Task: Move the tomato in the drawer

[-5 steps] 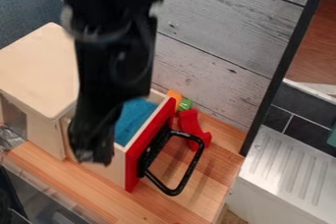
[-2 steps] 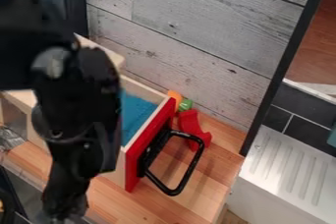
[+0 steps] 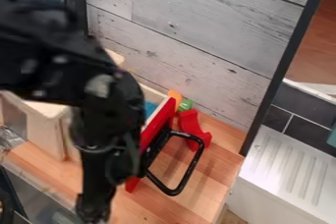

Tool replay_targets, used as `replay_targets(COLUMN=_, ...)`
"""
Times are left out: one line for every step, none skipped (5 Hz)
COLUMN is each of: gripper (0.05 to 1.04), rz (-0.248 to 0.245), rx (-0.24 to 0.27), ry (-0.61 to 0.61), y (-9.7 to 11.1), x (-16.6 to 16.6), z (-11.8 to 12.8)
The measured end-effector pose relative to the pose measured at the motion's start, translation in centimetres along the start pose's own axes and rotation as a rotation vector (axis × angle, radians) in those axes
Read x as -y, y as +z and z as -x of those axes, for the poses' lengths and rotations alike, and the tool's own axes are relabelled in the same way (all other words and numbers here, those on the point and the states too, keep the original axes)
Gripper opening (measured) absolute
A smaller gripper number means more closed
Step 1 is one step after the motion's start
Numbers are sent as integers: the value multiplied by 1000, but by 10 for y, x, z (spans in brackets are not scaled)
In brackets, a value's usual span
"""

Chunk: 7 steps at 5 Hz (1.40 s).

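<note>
We see the black robot arm [image 3: 62, 66] coming in from the upper left of the camera view and bending down in front of the open wooden drawer with a red front [image 3: 156, 124]. Its black hand [image 3: 94, 212] hangs low at the bottom edge, over the near side of the pale wooden bench [image 3: 226, 156]; it is released and grasping nothing. We cannot tell where the tomato is.

The drawer juts from a pale wooden cabinet [image 3: 46, 132], partly behind the arm, and we can make out a patch of blue lining [image 3: 150, 108] inside. A black looped handle [image 3: 191, 169] sticks out from the red front. Just beyond that front, on the bench, we find a curved red plastic piece [image 3: 190, 124], with a small green piece [image 3: 185, 104] and an orange one [image 3: 174, 95] near the grey plank wall [image 3: 203, 46].
</note>
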<state>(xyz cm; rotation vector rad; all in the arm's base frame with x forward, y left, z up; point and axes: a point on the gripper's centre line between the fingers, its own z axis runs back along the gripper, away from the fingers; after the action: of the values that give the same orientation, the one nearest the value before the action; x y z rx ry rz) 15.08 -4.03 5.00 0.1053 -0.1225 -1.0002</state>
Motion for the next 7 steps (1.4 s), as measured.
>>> replay_targets(gripper=998, rz=39, rx=7, ry=67, y=-10, x=-1, z=-14)
replay_targets(gripper=998, rz=83, rx=-2, ry=128, y=-23, x=6, z=-21)
replay_targets(gripper=998, rz=95, rx=-1, ry=113, y=-33, x=14, z=-30)
replay_targets(gripper=998, rz=64, rx=17, ry=38, y=-42, x=20, z=-44)
replay_targets(gripper=998, rz=54, rx=17, ry=20, y=-51, x=20, z=-54)
replay_targets(gripper=998, rz=49, rx=20, ry=50, y=-57, x=16, z=-62)
replay_targets(gripper=998, rz=49, rx=27, ry=68, y=-58, x=15, z=-66)
